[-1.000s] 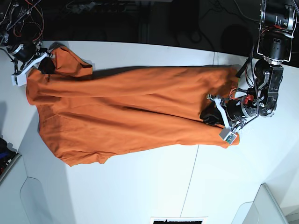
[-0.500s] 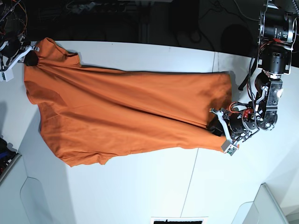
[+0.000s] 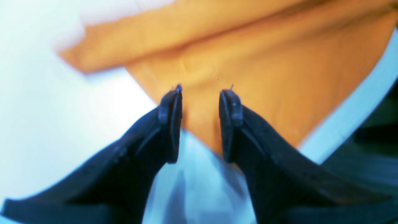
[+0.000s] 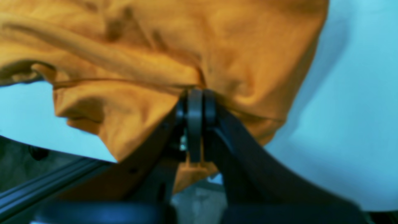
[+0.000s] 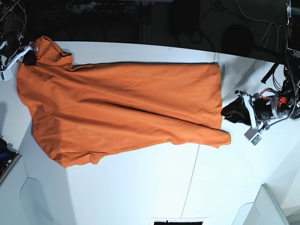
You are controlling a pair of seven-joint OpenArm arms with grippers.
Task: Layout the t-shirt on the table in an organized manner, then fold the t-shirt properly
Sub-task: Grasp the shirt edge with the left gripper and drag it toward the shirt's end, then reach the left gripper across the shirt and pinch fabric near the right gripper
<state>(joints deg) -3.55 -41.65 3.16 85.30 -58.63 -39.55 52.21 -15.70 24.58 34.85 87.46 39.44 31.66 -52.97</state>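
The orange t-shirt lies spread lengthwise over the white table, with long creases across it. At the far left my right gripper is shut on a bunched corner of the shirt near the table's back edge. The right wrist view shows its fingers pinched on the t-shirt, fabric draped over them. My left gripper stands open just off the shirt's right edge. In the left wrist view the left gripper has nothing between its fingertips, and the t-shirt lies on the table just beyond.
A thin dark seam crosses the table right of the middle. Pale bins stand at the bottom right and bottom left. A printed marker sits at the front edge. Beyond the back edge it is dark, with cables.
My left gripper has drawn back to the right, off the shirt's edge. The right gripper has pulled its corner further left and back, and the whole shirt has slid left.
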